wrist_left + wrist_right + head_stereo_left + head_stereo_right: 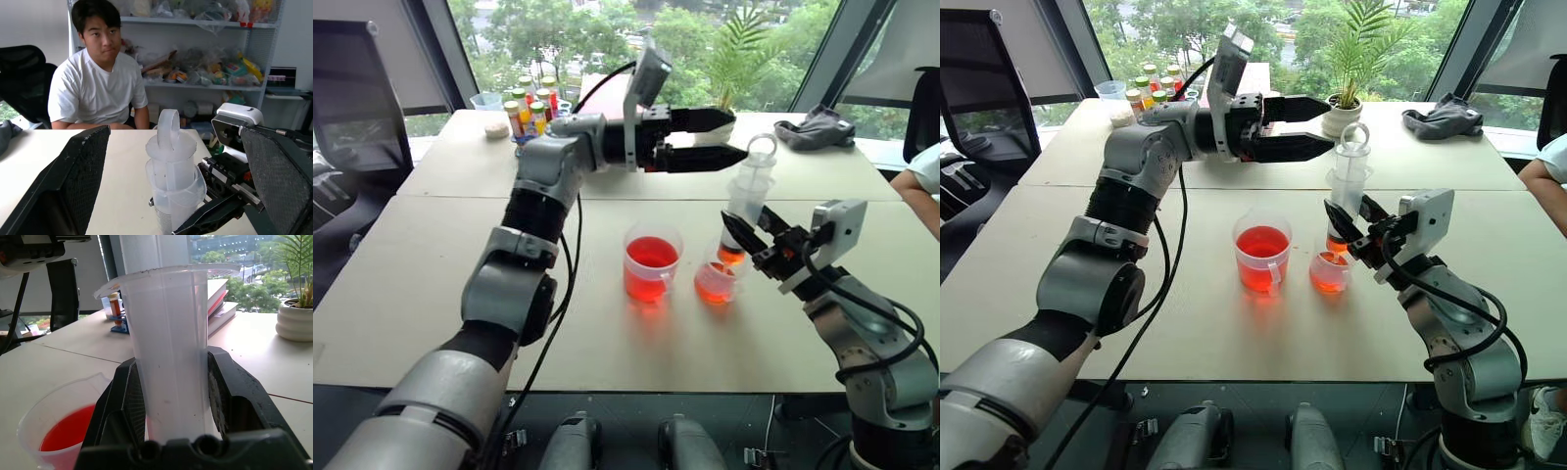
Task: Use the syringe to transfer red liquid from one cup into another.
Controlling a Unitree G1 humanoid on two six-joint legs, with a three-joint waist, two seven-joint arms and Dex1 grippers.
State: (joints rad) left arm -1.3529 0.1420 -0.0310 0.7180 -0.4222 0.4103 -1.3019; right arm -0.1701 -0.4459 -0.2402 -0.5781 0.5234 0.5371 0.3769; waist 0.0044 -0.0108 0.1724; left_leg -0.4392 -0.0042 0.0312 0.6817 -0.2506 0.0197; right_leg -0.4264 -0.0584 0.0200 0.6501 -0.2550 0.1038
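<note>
The clear syringe stands upright, its reddish nozzle over the smaller handled cup, which holds a little red liquid. My right gripper is shut on the lower barrel; the right wrist view shows its fingers clamped on both sides. The taller cup stands just left of it, about half full of red liquid. My left gripper is open and level, reaching in from the left, with its tips beside the ring-topped plunger. In the left wrist view the plunger stands ahead between the two fingers, untouched.
Small capped bottles and a clear tub stand at the table's far left. A potted plant and a grey cloth lie at the back. A person sits at the table's right side, an arm on its edge.
</note>
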